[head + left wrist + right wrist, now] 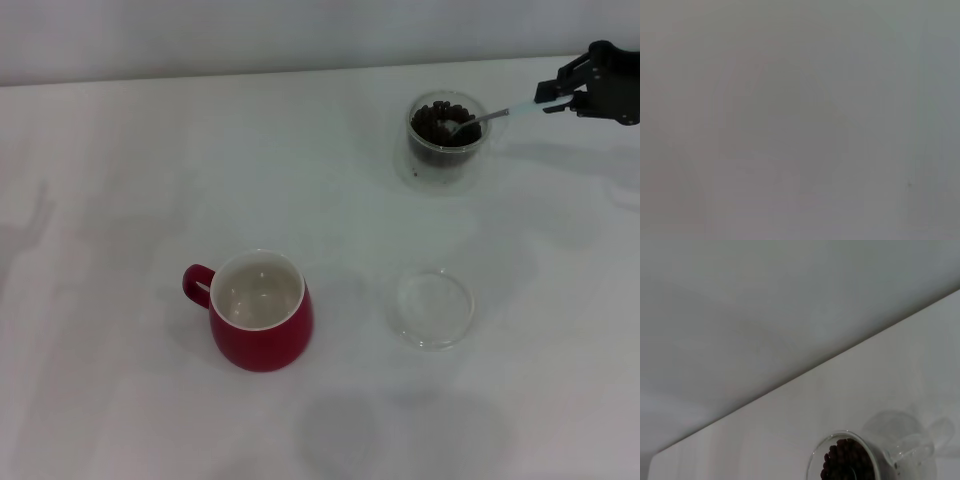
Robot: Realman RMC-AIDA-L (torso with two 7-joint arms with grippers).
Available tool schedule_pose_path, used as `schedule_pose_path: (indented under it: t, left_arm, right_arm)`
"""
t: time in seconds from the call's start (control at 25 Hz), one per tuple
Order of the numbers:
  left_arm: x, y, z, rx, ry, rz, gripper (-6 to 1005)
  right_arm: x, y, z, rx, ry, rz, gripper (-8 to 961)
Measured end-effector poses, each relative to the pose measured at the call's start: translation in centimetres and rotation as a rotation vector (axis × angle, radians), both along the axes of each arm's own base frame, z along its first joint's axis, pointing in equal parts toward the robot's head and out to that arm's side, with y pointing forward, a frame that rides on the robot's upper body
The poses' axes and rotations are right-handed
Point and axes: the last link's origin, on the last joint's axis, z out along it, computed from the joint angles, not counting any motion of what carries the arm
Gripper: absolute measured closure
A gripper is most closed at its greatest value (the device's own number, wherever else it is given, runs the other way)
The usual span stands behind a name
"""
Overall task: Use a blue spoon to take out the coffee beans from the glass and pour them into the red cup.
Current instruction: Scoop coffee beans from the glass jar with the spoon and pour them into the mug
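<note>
The glass (446, 137) stands at the back right of the white table, filled with coffee beans (440, 122). My right gripper (560, 98) is at the far right edge, shut on the pale blue handle of the blue spoon (492, 117). The spoon's metal bowl rests on the beans inside the glass. The red cup (262, 312) stands in the front middle, its white inside bare, its handle pointing left. In the right wrist view the glass (850, 460) with beans (847, 462) and the blurred spoon (912, 447) show. My left gripper is out of view.
A flat clear glass saucer (432, 307) lies to the right of the red cup. The table's back edge meets a pale wall (300, 30). The left wrist view shows only a grey blank surface.
</note>
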Motion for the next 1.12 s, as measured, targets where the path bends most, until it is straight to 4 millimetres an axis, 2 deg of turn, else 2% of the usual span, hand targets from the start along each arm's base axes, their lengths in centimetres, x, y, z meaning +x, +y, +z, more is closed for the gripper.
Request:
schedule_pose_path:
  t: [0.64,1.12]
  left_arm:
    - [0.3,0.2,0.1,0.004,0.002,-0.01,107]
    - [0.2,0.1,0.1,0.004,0.002,-0.007,108]
  right_arm:
    - [1.0,-0.8,0.9,0.048,0.086,-0.034,790]
    - [1.7,-1.5,0.8,0.067,0.131,-0.051,789]
